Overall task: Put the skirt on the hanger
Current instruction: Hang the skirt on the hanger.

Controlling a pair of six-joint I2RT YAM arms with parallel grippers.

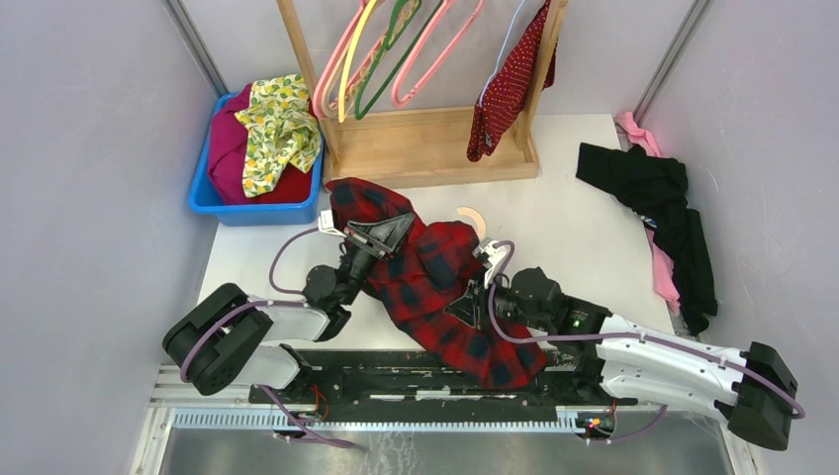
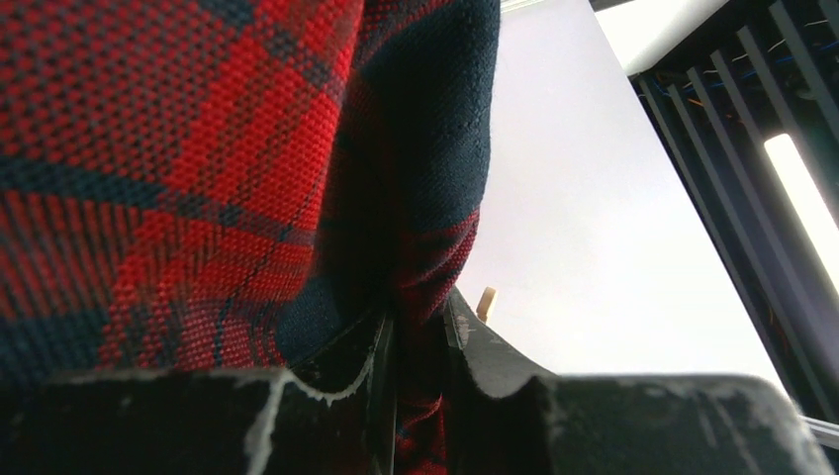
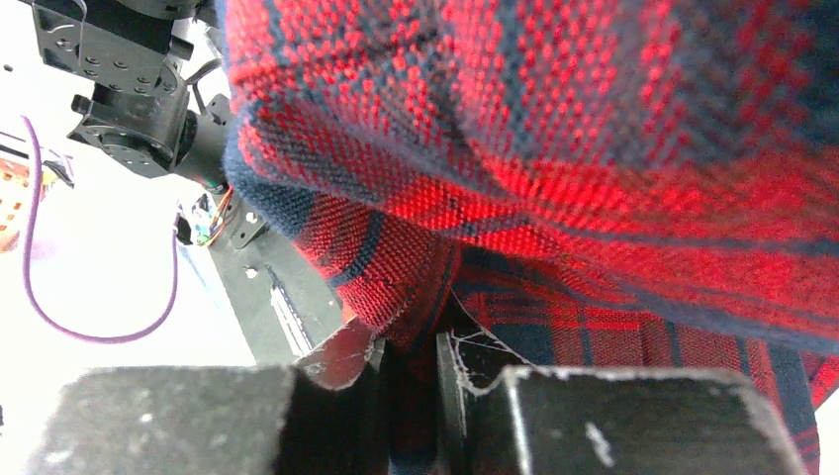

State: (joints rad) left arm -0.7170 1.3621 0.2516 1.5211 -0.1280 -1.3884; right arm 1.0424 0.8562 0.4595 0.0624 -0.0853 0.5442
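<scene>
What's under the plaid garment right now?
Only the curved tip of a pale wooden hanger pokes out beyond the far edge of the plaid garment; the rest of it is covered by cloth.

The white table [image 1: 554, 198] carries a wooden rack [image 1: 425, 148] at 12 o'clock, a blue bin [image 1: 203, 198] at its 10 o'clock corner, a black garment [image 1: 653, 188] with pink cloth [image 1: 665, 282] along the 3 o'clock edge, and a plaid garment [image 1: 445, 287] spread from centre toward 6 o'clock, with a curved wooden hanger [image 1: 477, 218] at its far edge.
</scene>
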